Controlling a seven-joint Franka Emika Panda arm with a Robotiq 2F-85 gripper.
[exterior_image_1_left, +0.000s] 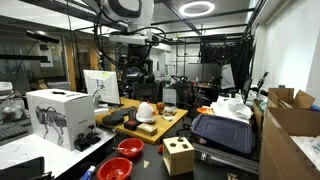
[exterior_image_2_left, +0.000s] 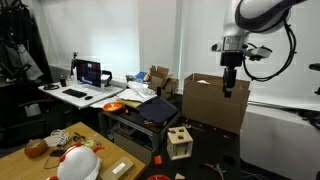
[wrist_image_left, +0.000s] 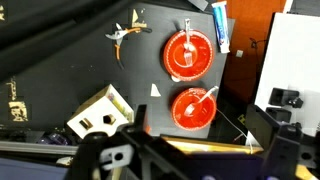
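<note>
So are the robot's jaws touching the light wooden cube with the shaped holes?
Apart. In an exterior view the open jaws hang in mid-air, high above the light wooden cube, with plain space between them.

Arm (exterior_image_2_left: 262, 12) arched high at upper right in an exterior view, wrist pointing straight down. Claw (exterior_image_2_left: 229, 84) hangs in the air, jaws spread wide, nothing gripped. Fingers (wrist_image_left: 105, 158) dark, apart in wrist view.

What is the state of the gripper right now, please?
Gripper: open, holding nothing, hanging free in the air.
</note>
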